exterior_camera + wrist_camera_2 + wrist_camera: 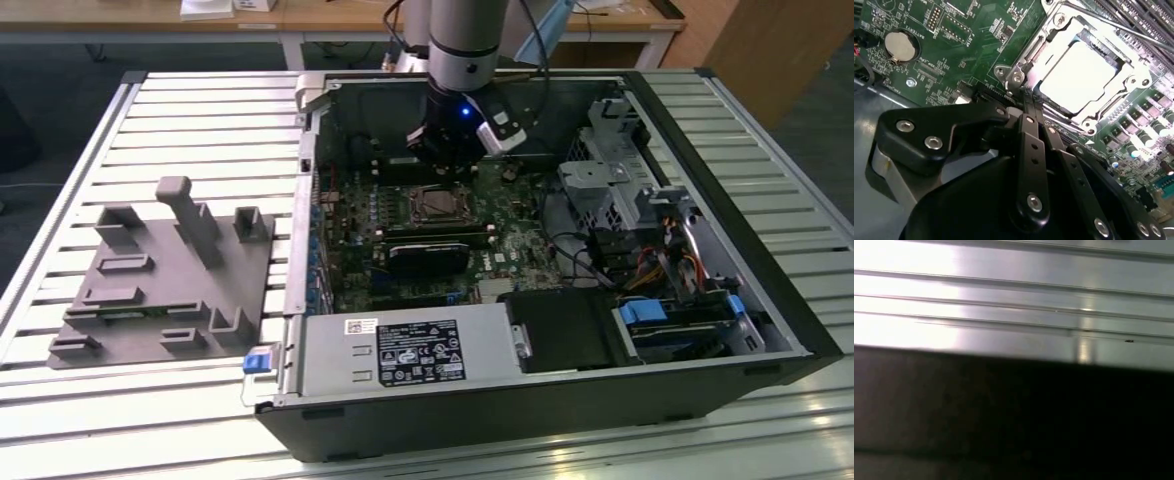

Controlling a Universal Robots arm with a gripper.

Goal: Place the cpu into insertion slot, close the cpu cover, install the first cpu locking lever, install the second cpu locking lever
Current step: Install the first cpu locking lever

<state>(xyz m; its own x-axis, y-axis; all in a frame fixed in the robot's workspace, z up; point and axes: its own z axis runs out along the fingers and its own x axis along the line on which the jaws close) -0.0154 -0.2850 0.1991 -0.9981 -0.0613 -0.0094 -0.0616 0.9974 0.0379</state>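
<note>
The ribbed, silver-grey slatted metal tabletop [160,120] carries an open black desktop computer case [534,420] lying on its side, and the first wrist view adds a close look at bright grooved metal slats above a dark band. To the exterior view's left of the case rests a grey moulded plastic fixture tray [147,290] with upright posts and pockets. Inside the case lies the green motherboard [400,230], beside a silver-grey power supply box with a black label [414,352]. The grey arm [465,40] reaches down into the case from above, and its black end effector [451,150] hangs just beyond the socket. The exterior view gives the socket as a small dark square; the second wrist view shows it in detail: the thin silvery metal cpu cover [1064,107], a frame plate with a window cut-out, lies flat over the insertion slot [1089,37], and the pale silvery-grey square cpu [1079,75] sits in the slot, its face showing through the window. In that same view the end effector [1030,97] has its black fingers [1026,107] drawn together with no gap, their tips at the cover's corner, gripping nothing visible. A round silver coin battery [900,45] sits on the board well apart.
</note>
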